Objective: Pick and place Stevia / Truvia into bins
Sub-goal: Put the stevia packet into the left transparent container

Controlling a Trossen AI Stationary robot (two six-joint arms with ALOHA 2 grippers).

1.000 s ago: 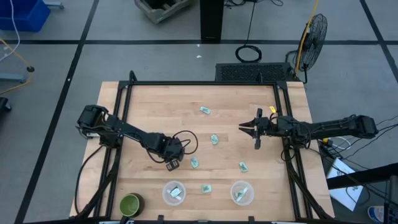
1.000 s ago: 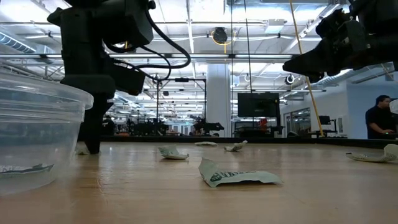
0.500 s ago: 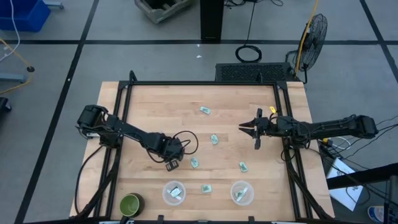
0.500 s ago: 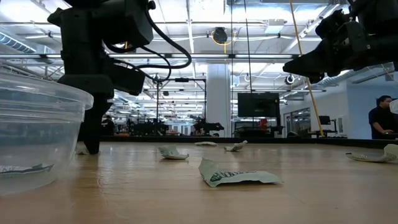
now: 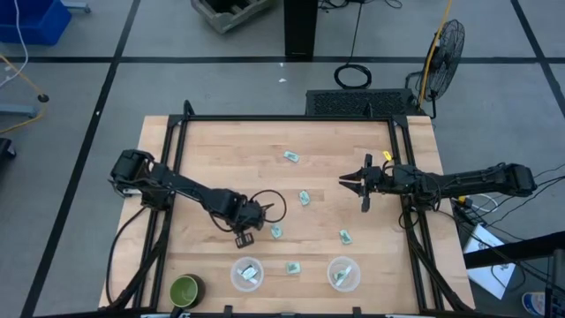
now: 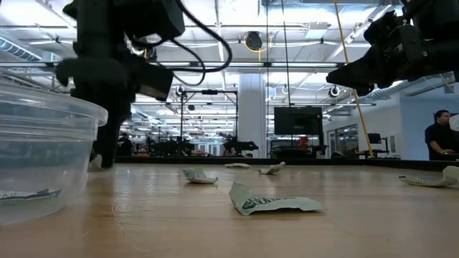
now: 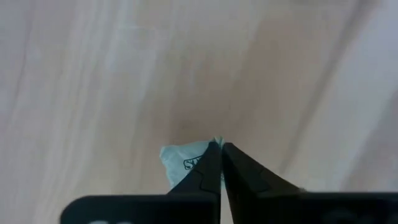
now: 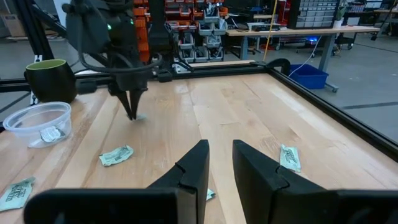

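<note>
We see the left pincer [image 5: 248,237] low over the tabletop [image 5: 229,150], toward the front edge and left of the middle. In its wrist view its fingers [image 7: 208,171] are pressed nearly together, with the corner of a pale green Stevia packet [image 7: 183,160] caught at their tips. The left bin [image 5: 247,273] sits just beyond it by the front edge, with one packet inside.

The right pincer [image 5: 351,182] hangs over the right half of the tabletop with its fingers [image 8: 255,168] a little apart and nothing between them.

The right bin [image 5: 343,274] stands at the front edge toward the right corner and also holds a packet. Between the two bins a loose packet [image 5: 292,268] lies flat. We count more loose ones: one [image 5: 276,231] just beside the left pincer, one [image 5: 305,198] near the middle of the tabletop, one [image 5: 291,157] toward the back edge, and one [image 5: 345,236] toward the front on the right half.

A green cup [image 5: 184,289] sits at the front left corner.
</note>
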